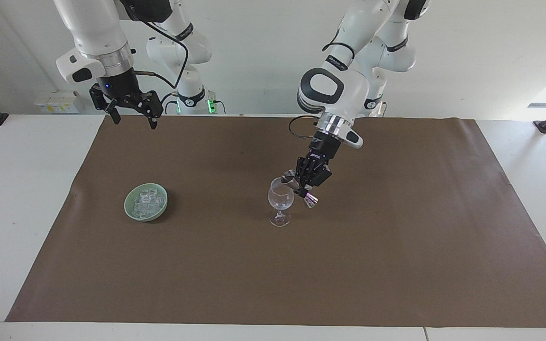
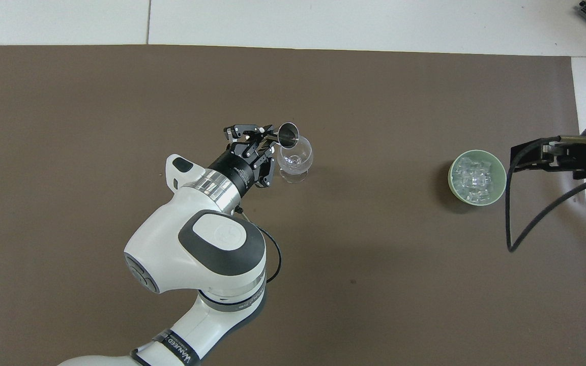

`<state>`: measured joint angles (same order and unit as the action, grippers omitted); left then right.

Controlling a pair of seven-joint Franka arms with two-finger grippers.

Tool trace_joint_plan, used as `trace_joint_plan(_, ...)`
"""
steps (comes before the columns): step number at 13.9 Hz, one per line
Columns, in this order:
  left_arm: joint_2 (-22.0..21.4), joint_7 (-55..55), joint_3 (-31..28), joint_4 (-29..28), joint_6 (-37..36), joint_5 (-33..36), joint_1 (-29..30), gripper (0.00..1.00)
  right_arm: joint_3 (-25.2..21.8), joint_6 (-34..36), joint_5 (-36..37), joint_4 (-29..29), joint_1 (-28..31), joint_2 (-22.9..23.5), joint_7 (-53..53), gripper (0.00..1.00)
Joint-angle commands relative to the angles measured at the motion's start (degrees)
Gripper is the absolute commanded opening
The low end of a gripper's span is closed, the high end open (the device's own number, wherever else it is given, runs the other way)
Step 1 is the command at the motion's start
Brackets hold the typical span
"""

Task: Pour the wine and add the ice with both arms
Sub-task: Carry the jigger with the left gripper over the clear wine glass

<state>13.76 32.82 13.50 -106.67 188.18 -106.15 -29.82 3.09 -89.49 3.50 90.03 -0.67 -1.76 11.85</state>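
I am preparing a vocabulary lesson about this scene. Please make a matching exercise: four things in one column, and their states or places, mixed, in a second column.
Things:
1. ice
2. wine glass
3. left pincer
4. right pincer

States or places:
a. open, holding nothing, up in the air, waiting
b. heaped in the green bowl
c. shut on the metal jigger, tilted over the glass rim
d. upright on the brown mat

Pairs: 1-b, 2-d, 3-c, 4-a

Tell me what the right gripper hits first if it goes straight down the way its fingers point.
Most likely the brown mat near its edge closest to the robots. The open right gripper points down over it; the ice bowl lies farther out, off that line.
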Motion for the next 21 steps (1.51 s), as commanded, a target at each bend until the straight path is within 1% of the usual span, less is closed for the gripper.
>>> trace_joint_plan(1,1.18,-1.61,-0.66,1.81,2.45,1.21,-1.56,0.0,0.16,0.46,-0.25,1.28,0.41,-1.31,-1.56,1.0)
trace_joint_plan(3,1.62,-2.32,-0.66,2.34,2.63,2.09,-1.65,0.0,0.16,0.46,-0.25,1.28,0.41,-1.31,-1.56,1.0)
trace_joint_plan(6,3.2,-3.02,-0.66,3.57,5.09,3.5,-2.44,0.0,0.16,0.46,-0.25,1.28,0.41,-1.31,-1.56,1.0)
trace_joint_plan(16,3.38,-9.34,-0.66,3.93,5.18,4.64,-2.7,0.0,0.16,0.46,-0.25,1.28,0.41,-1.31,-1.56,1.0)
trace_joint_plan(21,3.29,-15.06,-0.66,3.75,4.91,4.47,-2.7,0.0,0.16,0.46,-0.34,1.28,0.41,-1.31,-1.56,1.0)
